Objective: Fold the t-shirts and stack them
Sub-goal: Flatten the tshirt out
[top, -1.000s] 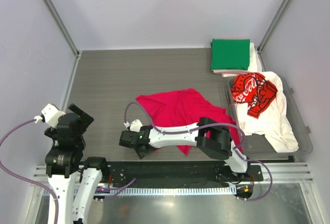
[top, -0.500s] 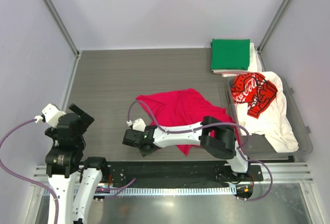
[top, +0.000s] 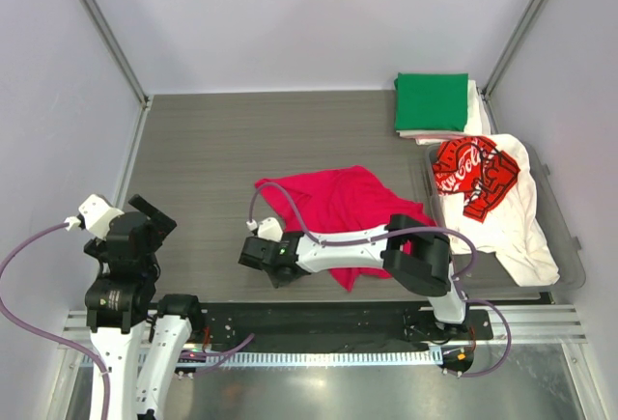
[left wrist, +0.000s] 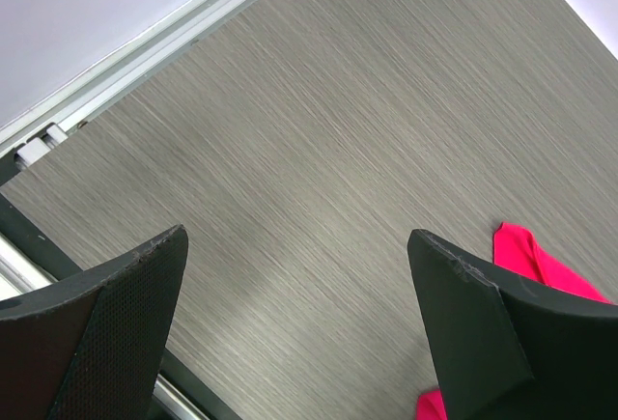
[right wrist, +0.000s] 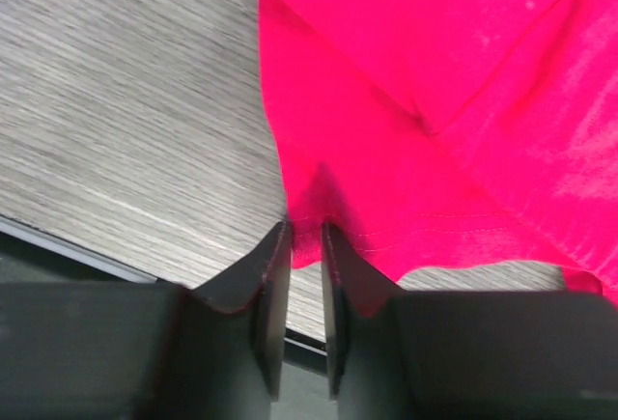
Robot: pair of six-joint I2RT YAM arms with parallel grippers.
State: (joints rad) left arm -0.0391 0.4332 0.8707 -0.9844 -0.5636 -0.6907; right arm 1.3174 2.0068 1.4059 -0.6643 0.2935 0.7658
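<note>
My right tool (right wrist: 304,232) is nearly closed, pinching the hem of the magenta-red t-shirt (right wrist: 435,72); my left tool (left wrist: 297,237) gapes wide, empty, above the table (left wrist: 319,101).

The magenta-red t-shirt (top: 338,210) at the centre of the top view is plain, a vivid pinkish red. At upper right, the green t-shirt (top: 431,101) is a plain deep green, and the pale t-shirts (top: 474,106) under it show white. Right of centre, the white t-shirt (top: 507,222) bears a red print (top: 471,174) with black patches and white lettering. The bench (top: 212,150) is grey with fine pale wood-grain streaks. The fingers (right wrist: 273,290) of the right gripper (right wrist: 305,229) and the fingers (left wrist: 106,314) of the left gripper (left wrist: 297,237) are matte black. The cables (top: 29,256) are pale purple.
</note>
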